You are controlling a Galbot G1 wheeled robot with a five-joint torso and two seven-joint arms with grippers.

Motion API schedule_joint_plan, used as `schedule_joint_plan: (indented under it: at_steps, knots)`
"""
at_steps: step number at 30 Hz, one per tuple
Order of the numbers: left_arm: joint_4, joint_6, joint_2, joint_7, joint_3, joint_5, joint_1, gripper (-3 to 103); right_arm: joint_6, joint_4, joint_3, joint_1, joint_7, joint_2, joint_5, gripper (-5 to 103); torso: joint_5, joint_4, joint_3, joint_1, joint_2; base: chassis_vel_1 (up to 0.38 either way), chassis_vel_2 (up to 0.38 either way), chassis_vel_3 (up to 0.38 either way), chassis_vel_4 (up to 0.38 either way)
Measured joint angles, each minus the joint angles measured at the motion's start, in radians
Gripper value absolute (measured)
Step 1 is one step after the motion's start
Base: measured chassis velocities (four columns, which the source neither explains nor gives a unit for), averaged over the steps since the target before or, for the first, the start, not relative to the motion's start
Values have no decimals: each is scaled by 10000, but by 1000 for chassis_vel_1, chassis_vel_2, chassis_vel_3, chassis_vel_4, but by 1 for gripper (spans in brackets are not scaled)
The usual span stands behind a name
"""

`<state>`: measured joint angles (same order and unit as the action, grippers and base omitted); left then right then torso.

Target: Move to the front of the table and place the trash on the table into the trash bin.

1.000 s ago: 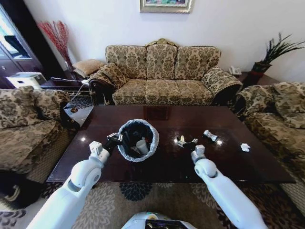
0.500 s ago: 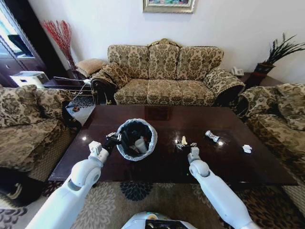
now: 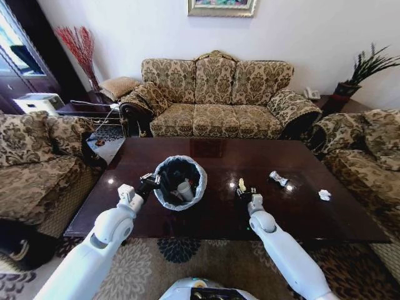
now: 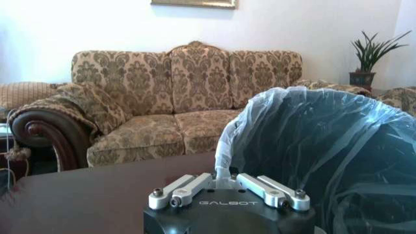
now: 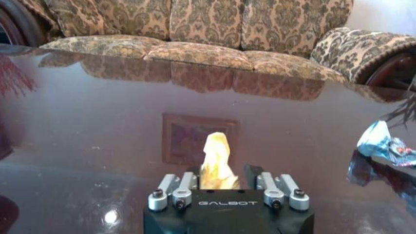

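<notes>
The trash bin (image 3: 180, 182) with its black bag stands on the dark glossy table (image 3: 212, 215); a cup (image 3: 185, 190) lies inside it. My left gripper (image 3: 150, 182) is shut on the bin's plastic-wrapped rim (image 4: 224, 171). My right gripper (image 3: 245, 193) is low over the table with a small yellowish piece (image 5: 217, 161) standing upright between its open fingers (image 5: 252, 173), a narrow gap on one side. That piece (image 3: 241, 184) sits right of the bin. A silvery wrapper (image 3: 277, 179) and crumpled white paper (image 3: 324, 194) lie farther right.
A patterned sofa (image 3: 215, 100) stands beyond the table, with armchairs at the left (image 3: 31, 156) and right (image 3: 369, 150). The wrapper (image 5: 380, 141) lies beside my right gripper. A patterned rug (image 3: 187, 262) covers the floor in front of the table.
The whole picture shifted slightly as the camera moved. My right gripper came down and is now closing around the yellowish piece. My left gripper stays on the bin rim.
</notes>
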<state>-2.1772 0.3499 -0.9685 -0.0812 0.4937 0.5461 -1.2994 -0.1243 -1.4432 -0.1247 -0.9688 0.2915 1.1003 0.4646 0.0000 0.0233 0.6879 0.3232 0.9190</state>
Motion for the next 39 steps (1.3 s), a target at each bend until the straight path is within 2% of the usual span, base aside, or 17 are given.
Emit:
schedule_joint_plan:
  at_steps: [2, 4, 9, 11, 15, 19, 22, 24, 25, 28, 29, 32, 36, 39]
  knots:
    - [0, -3, -12, 0, -13, 2, -1, 2, 6, 28, -17, -2, 23, 24, 69, 30, -1, 0, 0, 0, 0, 0, 0, 0, 0]
    - [0, -6, -15, 0, -19, 2, -1, 2, 6, 34, -26, -5, 28, 32, 90, 30, -1, 0, 0, 0, 0, 0, 0, 0, 0]
    - [66, -23, -14, 17, -45, 8, 50, 2, 14, 28, -63, -11, 83, 77, 116, 4, 0, 0, 0, 0, 0, 0, 0, 0, 0]
    - [79, -25, -7, 23, -52, 14, 72, 2, 22, 10, -76, 0, 170, 84, 141, 2, 0, 0, 0, 0, 0, 0, 0, 0, 0]
    - [83, -31, 9, 40, -58, 33, 101, 2, 236, -542, -166, 10, 364, 28, 84, 1, 3, -1, 1, 0, -1, 0, 0, 0, 0]
    - [120, -56, 12, 66, -86, 34, 99, 2, 299, -1938, -140, 101, 377, -319, 41, 0, 1, -2, 0, 0, 0, 0, 0, 0, 0]
    - [217, -91, -38, 99, -183, 21, 156, 2, 316, -3173, 246, 511, 406, -684, 604, 0, 1, -2, 0, -1, 0, 0, 0, 0, 0]
    - [241, -98, -120, 108, -283, 8, 240, 2, 233, -4689, 858, 1440, 258, -1065, 1403, 0, -4, 3, 0, -1, 0, 0, 0, 0, 0]
    - [241, -98, -120, 108, -283, 8, 240, 2, 233, -4689, 858, 1440, 258, -1065, 1403, 0, -4, 3, 0, -1, 0, 0, 0, 0, 0]
    - [238, -88, -96, 113, -357, 4, 345, 2, -417, -6550, 2015, 3052, 18, -1525, 2834, 0, -5, 3, -1, 0, 0, 0, 0, 0, 0]
    - [238, -88, -96, 113, -357, 4, 345, 2, -417, -6550, 2015, 3052, 18, -1525, 2834, 0, -5, 3, -1, 0, 0, 0, 0, 0, 0]
    - [302, -59, -92, 113, -376, 5, 461, 2, -1054, -7755, 3369, 3873, -6, -1985, 4008, 0, -5, 3, -1, -1, 0, 0, 0, 0, 0]
    - [324, -47, -89, 113, -362, 26, 527, 2, -1286, -8237, 4078, 3839, -245, -2413, 4071, 0, -2, 0, 0, 0, 0, 0, 0, 0, 0]
    - [329, -37, -66, 112, -343, 44, 565, 2, -1639, -8464, 4211, 3614, -420, -2678, 3944, 0, 2, -4, 0, 0, 0, 0, 0, 0, 0]
